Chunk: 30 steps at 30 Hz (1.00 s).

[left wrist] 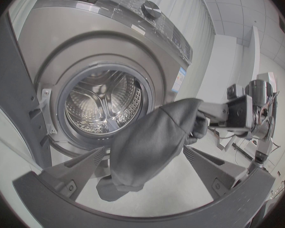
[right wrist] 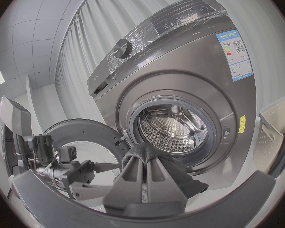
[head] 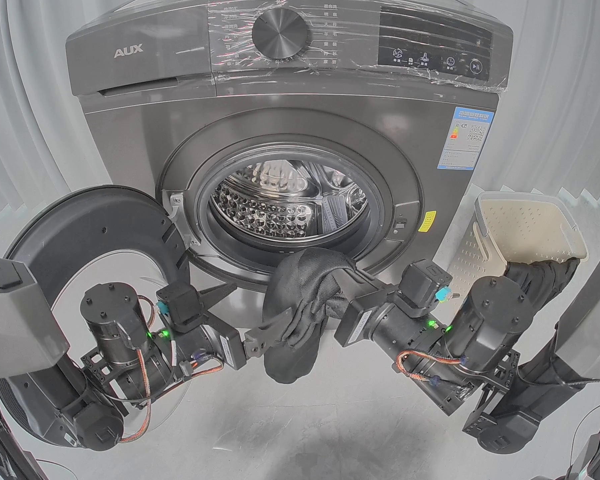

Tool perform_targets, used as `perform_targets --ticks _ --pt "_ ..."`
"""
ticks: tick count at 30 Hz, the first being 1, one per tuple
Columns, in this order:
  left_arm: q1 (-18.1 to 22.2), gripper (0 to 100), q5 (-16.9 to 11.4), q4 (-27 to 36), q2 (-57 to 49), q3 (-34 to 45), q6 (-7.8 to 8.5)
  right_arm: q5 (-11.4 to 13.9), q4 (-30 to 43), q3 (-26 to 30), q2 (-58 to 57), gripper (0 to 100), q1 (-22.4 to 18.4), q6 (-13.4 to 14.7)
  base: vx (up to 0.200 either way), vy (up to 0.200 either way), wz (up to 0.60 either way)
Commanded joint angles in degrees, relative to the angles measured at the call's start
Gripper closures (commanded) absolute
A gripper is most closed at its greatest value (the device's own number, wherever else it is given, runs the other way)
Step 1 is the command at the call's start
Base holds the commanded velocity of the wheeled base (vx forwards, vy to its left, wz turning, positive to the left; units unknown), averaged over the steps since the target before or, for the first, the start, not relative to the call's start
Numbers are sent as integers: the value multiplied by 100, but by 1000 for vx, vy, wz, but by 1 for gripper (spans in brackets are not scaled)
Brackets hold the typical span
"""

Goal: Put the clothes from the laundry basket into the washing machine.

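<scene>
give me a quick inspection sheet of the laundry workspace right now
surface: pale floor in front of the washing machine; the garment hangs above it
job's things: door swung open; drum shows no clothes; dark garment held just below the opening; laundry basket beside the machine, dark clothes spilling from it
clutter: nothing seen
grippers: right gripper shut on the garment; left gripper open, fingers either side of the garment's lower part
cables: orange wire loops at both wrists, apart from the garment
surroundings: pale curtain behind the machine
</scene>
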Motion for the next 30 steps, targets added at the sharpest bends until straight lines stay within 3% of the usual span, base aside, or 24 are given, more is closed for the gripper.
perform_targets --ticks 1,8,25,30 --pt "-80 0 -28 -4 282 102 64 -16 8 -66 -2 100 -6 -1 0 0 0" --pt "-44 0 -2 -4 730 -171 249 -16 17 -57 -2 100 11 -1 0 0 0" --pt "-141 0 -46 -21 1108 -443 240 -25 -1 -30 -11 100 64 -10 0 0 0" --pt "-150 0 -37 -30 1161 -452 302 -25 -1 -22 -11 100 64 -1 0 0 0"
